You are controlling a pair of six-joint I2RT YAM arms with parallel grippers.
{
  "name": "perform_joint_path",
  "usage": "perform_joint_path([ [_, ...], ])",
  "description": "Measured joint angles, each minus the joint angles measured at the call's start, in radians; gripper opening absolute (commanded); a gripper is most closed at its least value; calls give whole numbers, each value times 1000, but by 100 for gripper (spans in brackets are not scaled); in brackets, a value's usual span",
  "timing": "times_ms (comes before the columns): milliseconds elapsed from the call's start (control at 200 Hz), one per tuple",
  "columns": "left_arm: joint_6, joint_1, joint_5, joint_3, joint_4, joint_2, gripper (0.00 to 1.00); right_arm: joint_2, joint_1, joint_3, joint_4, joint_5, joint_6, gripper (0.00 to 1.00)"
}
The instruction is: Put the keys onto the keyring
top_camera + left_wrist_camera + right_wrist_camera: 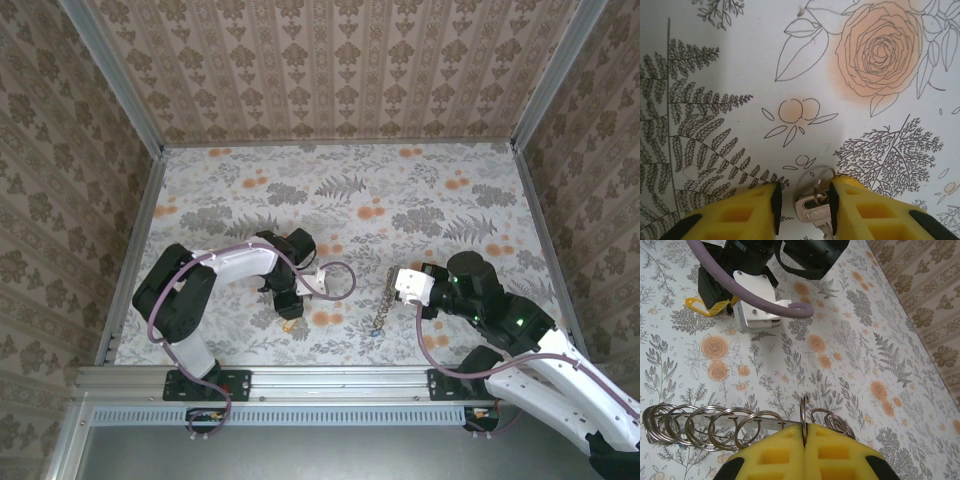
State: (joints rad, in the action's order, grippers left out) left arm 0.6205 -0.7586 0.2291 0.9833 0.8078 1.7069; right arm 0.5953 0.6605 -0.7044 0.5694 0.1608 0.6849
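A silver key (pixel 812 214) lies flat on the flowered tablecloth, with a small split ring (pixel 822 179) through its head. My left gripper (pixel 805 200) stands open around it: the key rests against the right pad (pixel 833 202), and a gap shows on the left side. The keyring (pixel 715 426) is a metal strip carrying several split rings, held up well above the table. My right gripper (pixel 804 432) is shut on one upright ring (pixel 803 412) of it. In the top view the left gripper (pixel 291 318) points down, left of the keyring, and the right gripper (pixel 400 284) sits at its far end.
The left arm (pixel 755 270), with its purple cable (pixel 740 287), is beyond the keyring in the right wrist view. Patterned walls (pixel 330 70) enclose the table on three sides. A metal rail (pixel 320 380) runs along the near edge.
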Motion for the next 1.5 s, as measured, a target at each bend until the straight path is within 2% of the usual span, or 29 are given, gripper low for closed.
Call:
perform_joint_path([
  [95,-1,-1,0,0,0,0,19,0,0,0,0,0,0,0],
  [325,3,-26,33,0,32,10,16,0,0,0,0,3,0,0],
  [460,6,-26,60,1,41,10,0,-1,0,0,0,3,0,0],
  [710,39,-26,89,-1,33,-21,0,-3,0,11,0,4,0,0],
  [920,64,17,204,-23,-27,-181,0,-5,0,14,-5,19,-6,0],
  [1185,34,75,404,-120,-252,-335,0,100,0,13,-50,129,-89,0],
  [1500,-116,75,467,-194,-549,-360,0,262,15,11,-172,243,-177,0],
])
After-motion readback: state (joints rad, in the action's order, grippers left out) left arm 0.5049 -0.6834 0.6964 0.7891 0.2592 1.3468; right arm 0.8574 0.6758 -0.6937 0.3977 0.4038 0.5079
